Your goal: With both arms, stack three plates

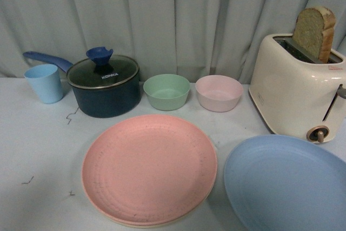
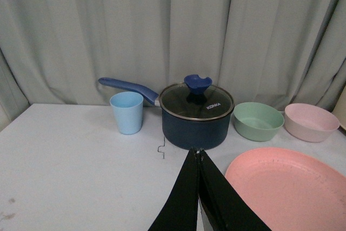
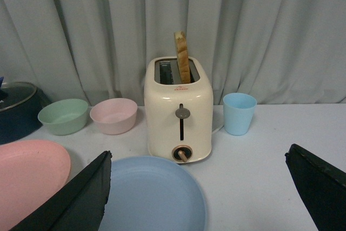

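Note:
The pink plate (image 1: pixel 148 169) lies at the table's front centre, resting on the beige plate (image 1: pixel 130 223), of which only a thin rim shows along the near edge. The light blue plate (image 1: pixel 281 185) lies alone to the right, in front of the toaster. Neither arm shows in the front view. My left gripper (image 2: pixel 195 152) is shut and empty, hovering beside the pink plate (image 2: pixel 292 187) and pointing at the pot. My right gripper (image 3: pixel 198 157) is wide open above the near side of the blue plate (image 3: pixel 151 196), holding nothing.
Along the back stand a light blue cup (image 1: pixel 44 82), a dark blue lidded pot (image 1: pixel 105 85), a green bowl (image 1: pixel 166 91) and a pink bowl (image 1: pixel 219 93). A cream toaster (image 1: pixel 294 93) with bread stands at the right. A second blue cup (image 3: pixel 239 113) is beyond it.

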